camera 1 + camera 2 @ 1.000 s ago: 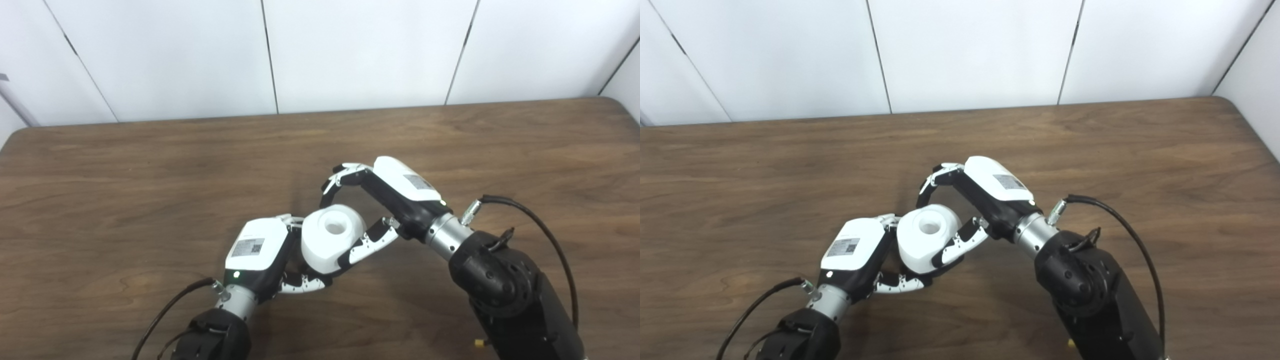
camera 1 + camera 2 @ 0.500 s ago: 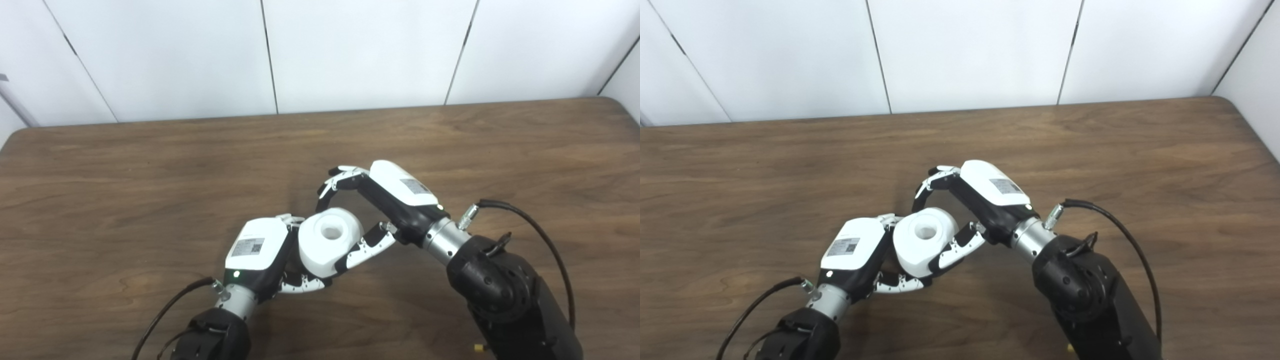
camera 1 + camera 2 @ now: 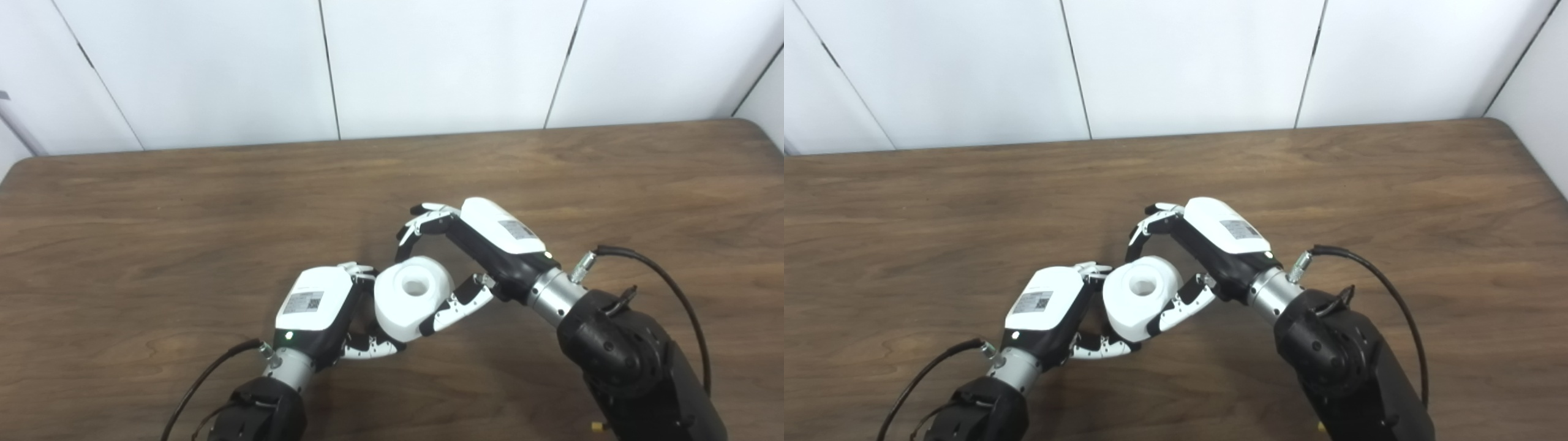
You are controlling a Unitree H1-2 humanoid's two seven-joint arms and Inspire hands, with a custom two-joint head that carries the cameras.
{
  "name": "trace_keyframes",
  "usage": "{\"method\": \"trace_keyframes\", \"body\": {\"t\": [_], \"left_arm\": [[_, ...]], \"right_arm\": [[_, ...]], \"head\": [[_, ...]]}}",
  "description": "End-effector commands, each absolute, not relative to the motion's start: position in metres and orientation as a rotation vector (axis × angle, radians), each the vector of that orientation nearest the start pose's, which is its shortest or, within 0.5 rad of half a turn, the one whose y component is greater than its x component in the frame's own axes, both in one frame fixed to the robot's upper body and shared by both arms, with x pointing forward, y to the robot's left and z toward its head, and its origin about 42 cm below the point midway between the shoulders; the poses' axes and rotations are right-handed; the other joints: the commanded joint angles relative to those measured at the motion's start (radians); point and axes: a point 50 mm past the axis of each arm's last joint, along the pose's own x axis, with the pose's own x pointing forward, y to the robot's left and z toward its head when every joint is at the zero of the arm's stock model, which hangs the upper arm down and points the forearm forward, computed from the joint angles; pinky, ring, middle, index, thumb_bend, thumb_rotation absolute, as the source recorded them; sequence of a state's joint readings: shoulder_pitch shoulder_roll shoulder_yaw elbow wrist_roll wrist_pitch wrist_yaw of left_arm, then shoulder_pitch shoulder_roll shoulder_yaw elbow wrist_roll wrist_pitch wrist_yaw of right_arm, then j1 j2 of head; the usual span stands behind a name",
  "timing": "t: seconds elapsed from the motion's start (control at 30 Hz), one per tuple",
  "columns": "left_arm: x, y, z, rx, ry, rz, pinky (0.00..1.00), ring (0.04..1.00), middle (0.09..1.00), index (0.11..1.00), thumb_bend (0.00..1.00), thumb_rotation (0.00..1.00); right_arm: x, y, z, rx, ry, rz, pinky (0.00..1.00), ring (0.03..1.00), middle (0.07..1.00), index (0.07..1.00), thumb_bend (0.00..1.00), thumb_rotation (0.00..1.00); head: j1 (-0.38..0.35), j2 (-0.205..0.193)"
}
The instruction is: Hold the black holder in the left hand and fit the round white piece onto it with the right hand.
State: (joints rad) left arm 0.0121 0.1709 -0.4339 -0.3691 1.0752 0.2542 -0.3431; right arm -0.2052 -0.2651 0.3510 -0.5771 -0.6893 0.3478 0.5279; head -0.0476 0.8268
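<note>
Right hand (image 3: 484,245): fingers and thumb curled around the round white piece (image 3: 411,297).
Left hand (image 3: 318,306): at the piece's nine o'clock, fingers underneath; grip unclear.
White piece: between both hands, above the wooden table (image 3: 153,233).

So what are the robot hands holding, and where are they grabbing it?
The right robot hand pinches the round white plastic piece by its sides. The left robot hand curls beneath it; what it holds is hidden.
</note>
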Motion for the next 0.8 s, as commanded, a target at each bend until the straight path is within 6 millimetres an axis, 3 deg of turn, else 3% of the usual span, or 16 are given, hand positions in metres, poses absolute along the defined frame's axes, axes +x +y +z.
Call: {"method": "trace_keyframes", "body": {"t": [0.0,0.77], "left_arm": [[0.24,0.149,0.143,1.174,-0.024,-0.485,0.82,0.867,0.809,0.489,0.52,0.06],[0.241,0.142,0.142,1.17,-0.03,-0.488,0.82,0.865,0.81,0.489,0.52,0.06]], "right_arm": [[0.277,-0.17,0.255,-0.98,-0.306,0.529,0.83,0.895,0.749,0.481,0.53,0.14],[0.277,-0.172,0.24,-0.969,-0.322,0.524,0.81,0.879,0.735,0.481,0.53,0.14]], "head": [[-0.001,0.001],[0.013,-0.002]]}}
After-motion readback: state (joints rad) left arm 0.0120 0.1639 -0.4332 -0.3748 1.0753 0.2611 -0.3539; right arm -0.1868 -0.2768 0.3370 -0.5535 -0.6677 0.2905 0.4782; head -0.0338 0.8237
